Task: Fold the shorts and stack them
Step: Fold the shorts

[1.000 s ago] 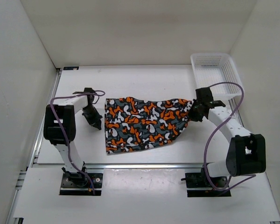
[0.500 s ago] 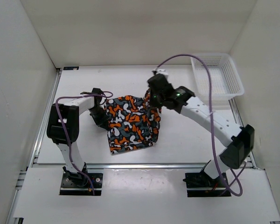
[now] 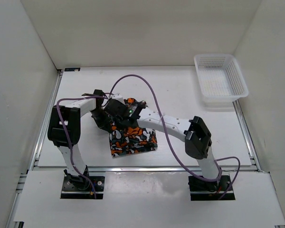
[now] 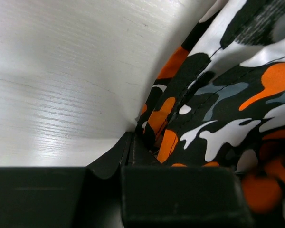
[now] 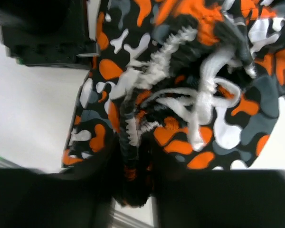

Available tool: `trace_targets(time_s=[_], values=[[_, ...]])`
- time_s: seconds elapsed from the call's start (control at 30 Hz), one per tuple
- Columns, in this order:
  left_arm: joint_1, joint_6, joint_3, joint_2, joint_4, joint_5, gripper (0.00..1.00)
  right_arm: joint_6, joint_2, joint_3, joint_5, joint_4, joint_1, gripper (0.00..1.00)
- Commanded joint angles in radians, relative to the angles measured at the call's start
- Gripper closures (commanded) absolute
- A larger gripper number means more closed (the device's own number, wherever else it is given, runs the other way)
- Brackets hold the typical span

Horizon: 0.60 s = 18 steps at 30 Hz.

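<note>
You had the shorts [image 3: 133, 141] folded on the table [image 3: 194, 137], left of centre, lying front to back. Your right gripper [image 3: 119, 112] reached across to the middle of their left edge, narrow jaws around bunched waistband. Your left gripper [image 3: 103, 121], closed, touched that edge.

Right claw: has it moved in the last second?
Yes. The right gripper has swung left, away from the white basket, and over the shorts.

White mesh basket [image 3: 219, 81] — on the table's [image 3: 180, 88] far-right corner.
</note>
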Motion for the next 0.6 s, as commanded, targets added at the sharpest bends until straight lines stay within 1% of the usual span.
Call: trace_targets(time_s=[0.0,0.03,0.07,0.1,0.13,0.17,0.2,0.23,0.27,0.3,0.33,0.37,0.4,0.43,0.47,0.5,0.53,0.57], values=[[0.031,0.035,0.009,-0.045,0.045,0.001,0.9,-0.027,-0.024,0.063,-0.014,-0.024,-0.006,0.36],[0.05,0.046,0.009,-0.059,0.019,0.01,0.85,-0.04,-0.044,0.054,-0.014,-0.014,-0.006,0.22],[0.092,0.058,0.018,-0.088,0.005,0.01,0.82,-0.04,-0.095,0.04,-0.014,-0.004,-0.006,0.15],[0.114,0.082,0.036,-0.105,-0.01,0.001,0.75,-0.04,-0.126,0.023,-0.014,0.009,-0.006,0.07],[0.133,0.092,0.05,-0.121,-0.053,-0.022,0.72,-0.04,-0.158,-0.027,0.0,0.01,-0.006,0.05],[0.157,0.092,0.063,-0.136,-0.079,-0.039,0.67,-0.04,-0.231,-0.061,0.0,0.025,-0.028,0.05],[0.157,0.102,0.073,-0.169,-0.101,-0.054,0.65,-0.024,-0.271,-0.103,0.011,0.049,-0.041,0.05],[0.157,0.102,0.073,-0.191,-0.116,-0.065,0.65,-0.011,-0.31,-0.149,0.011,0.062,-0.055,0.08],[0.157,0.102,0.073,-0.214,-0.135,-0.085,0.65,0.022,-0.383,-0.239,0.011,0.071,-0.088,0.1],[0.157,0.102,0.073,-0.267,-0.135,-0.096,0.65,0.042,-0.417,-0.288,-0.001,0.088,-0.108,0.27],[0.157,0.092,0.073,-0.298,-0.144,-0.119,0.65,0.059,-0.449,-0.337,-0.011,0.097,-0.128,0.38],[0.148,0.092,0.073,-0.328,-0.144,-0.133,0.65,0.079,-0.504,-0.385,-0.021,0.106,-0.172,0.52],[0.112,0.092,0.073,-0.383,-0.153,-0.133,0.69,0.107,-0.525,-0.432,-0.04,0.115,-0.196,0.66],[0.088,0.092,0.083,-0.407,-0.153,-0.142,0.74,0.117,-0.541,-0.515,-0.095,0.128,-0.219,0.83],[0.064,0.092,0.083,-0.426,-0.153,-0.13,0.87,0.127,-0.563,-0.549,-0.119,0.128,-0.26,0.89],[0.015,0.092,0.092,-0.447,-0.153,-0.13,0.9,0.139,-0.572,-0.58,-0.142,0.14,-0.275,0.93],[-0.008,0.092,0.092,-0.447,-0.153,-0.115,0.9,0.139,-0.572,-0.626,-0.167,0.16,-0.289,0.94],[-0.028,0.092,0.092,-0.447,-0.153,-0.105,0.9,0.139,-0.581,-0.638,-0.188,0.169,-0.299,0.94]])
